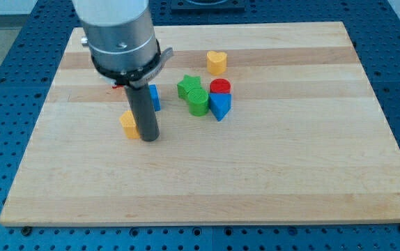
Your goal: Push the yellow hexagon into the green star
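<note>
The yellow hexagon (128,124) lies left of the board's middle. My tip (149,138) stands on the board right beside it, touching or almost touching its right side. The green star (189,87) lies to the right and a little higher, about a block's width past the rod. A green round block (198,102) sits directly below the star, touching it. A blue block (154,97) shows partly behind the rod, between the hexagon and the star.
A red round block (220,86) and a blue triangle (219,107) sit just right of the green blocks. A yellow heart (216,62) lies above them. A small red block (116,86) peeks out under the arm's body. The wooden board (290,174) has blue perforated table around it.
</note>
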Motion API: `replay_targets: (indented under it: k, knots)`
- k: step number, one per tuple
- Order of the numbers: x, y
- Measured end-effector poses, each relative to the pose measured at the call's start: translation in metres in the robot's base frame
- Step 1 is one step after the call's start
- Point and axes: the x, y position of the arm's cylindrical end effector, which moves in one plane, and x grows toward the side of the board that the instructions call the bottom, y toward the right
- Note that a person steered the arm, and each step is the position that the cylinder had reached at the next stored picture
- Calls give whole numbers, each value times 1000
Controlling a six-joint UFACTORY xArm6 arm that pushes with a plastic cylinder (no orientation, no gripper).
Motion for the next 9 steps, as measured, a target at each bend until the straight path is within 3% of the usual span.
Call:
replay_targets:
  k: [2, 3, 5, 6, 8, 9]
  knots:
    - [47, -89]
    - [25, -90]
    - [-8, -2]
    - [-14, 4]
    - [-8, -95]
    - [-21, -74]
